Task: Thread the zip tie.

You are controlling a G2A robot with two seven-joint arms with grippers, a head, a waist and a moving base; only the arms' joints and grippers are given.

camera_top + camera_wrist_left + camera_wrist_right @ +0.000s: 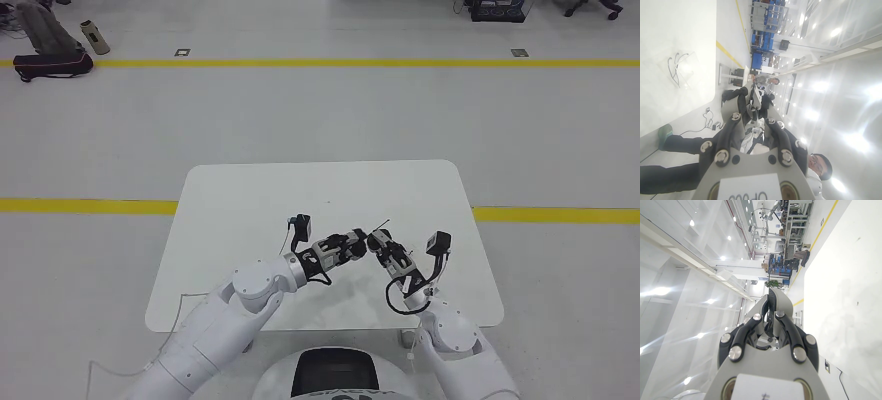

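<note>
Top view: both arms meet over the white table [250,215]. The right gripper [380,244] is pinched tight on the thin black zip tie [383,228]. The left gripper [357,242] is just beside it, fingers apart.

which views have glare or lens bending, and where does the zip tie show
top view: even light, no flare, the zip tie a thin dark line against the white table; left wrist view: ceiling lamps flare into streaks, haze over the table; right wrist view: lamps star out, beams bow, the zip tie stands dark beyond the right gripper.
</note>
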